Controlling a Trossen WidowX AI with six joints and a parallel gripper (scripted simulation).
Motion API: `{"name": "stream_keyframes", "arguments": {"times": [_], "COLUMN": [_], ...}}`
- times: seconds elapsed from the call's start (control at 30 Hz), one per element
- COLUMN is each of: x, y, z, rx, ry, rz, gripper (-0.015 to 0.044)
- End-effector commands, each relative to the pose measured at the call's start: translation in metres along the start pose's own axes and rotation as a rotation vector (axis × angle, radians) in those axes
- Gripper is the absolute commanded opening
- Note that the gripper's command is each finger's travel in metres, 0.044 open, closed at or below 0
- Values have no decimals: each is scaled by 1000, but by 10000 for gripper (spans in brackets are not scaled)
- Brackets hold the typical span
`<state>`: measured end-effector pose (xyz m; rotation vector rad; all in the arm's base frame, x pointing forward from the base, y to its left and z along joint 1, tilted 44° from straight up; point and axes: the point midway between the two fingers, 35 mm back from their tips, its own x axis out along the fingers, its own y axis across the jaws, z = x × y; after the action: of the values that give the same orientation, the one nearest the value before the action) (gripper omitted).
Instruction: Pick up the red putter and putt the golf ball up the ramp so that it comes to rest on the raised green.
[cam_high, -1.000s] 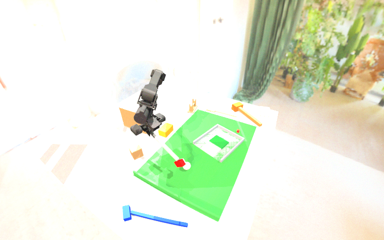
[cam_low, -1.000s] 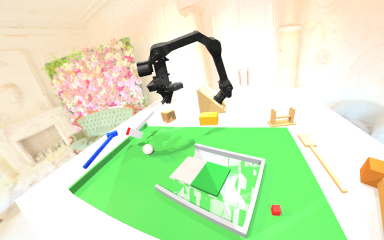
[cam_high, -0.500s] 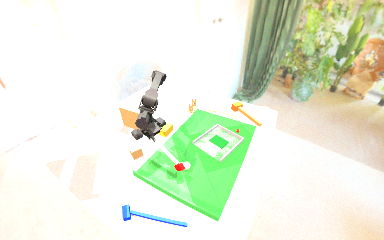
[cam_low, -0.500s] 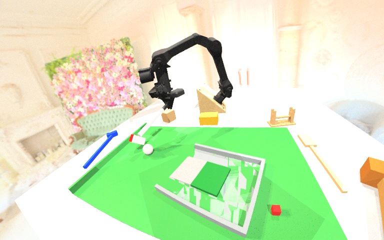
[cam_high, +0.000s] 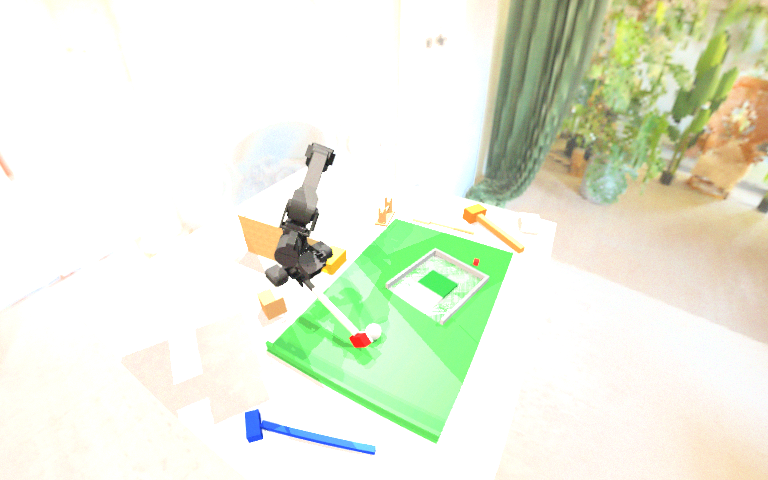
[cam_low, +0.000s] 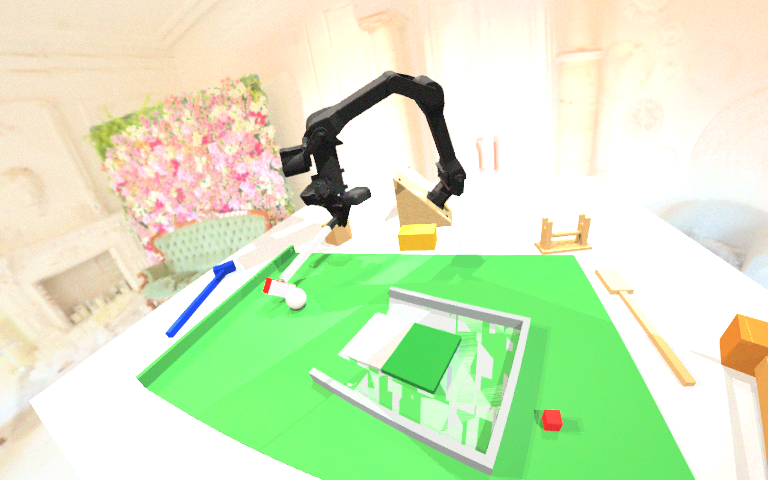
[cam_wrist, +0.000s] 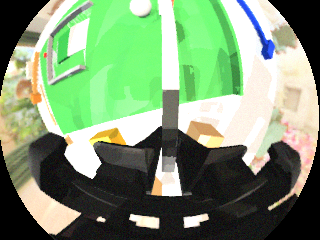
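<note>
My gripper (cam_high: 308, 284) (cam_low: 338, 221) (cam_wrist: 167, 128) is shut on the handle of the red putter (cam_high: 360, 339) (cam_low: 267, 285) (cam_wrist: 170, 60). Its pale shaft slants down to the red and white head, low over the green mat. The white golf ball (cam_high: 373, 331) (cam_low: 295, 297) (cam_wrist: 140, 7) sits right beside the head, on the ramp's side; whether they touch is unclear. The white ramp (cam_low: 376, 339) leads up to the raised green (cam_high: 437, 283) (cam_low: 424, 356) (cam_wrist: 62, 44), with grey walls (cam_low: 458, 308) on three sides.
A low green rail (cam_low: 215, 315) edges the mat behind the putter head. A blue putter (cam_high: 311, 435) (cam_low: 193, 304) lies beyond it. A yellow block (cam_high: 335, 261) (cam_low: 417, 237) and a wooden block (cam_high: 272, 305) (cam_low: 338, 234) stand near the arm. A red cube (cam_high: 476, 262) (cam_low: 552, 420) lies outside the walls.
</note>
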<state>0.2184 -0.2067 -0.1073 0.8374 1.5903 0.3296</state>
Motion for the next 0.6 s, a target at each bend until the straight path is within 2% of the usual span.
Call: {"name": "stream_keyframes", "arguments": {"times": [0.0, 0.3, 0.57], "x": [0, 0, 3], "y": [0, -1, -27], "z": [0, 0, 0], "rx": [0, 0, 4], "ry": [0, 0, -7], "rz": [0, 0, 4], "gripper": [0, 0, 0]}}
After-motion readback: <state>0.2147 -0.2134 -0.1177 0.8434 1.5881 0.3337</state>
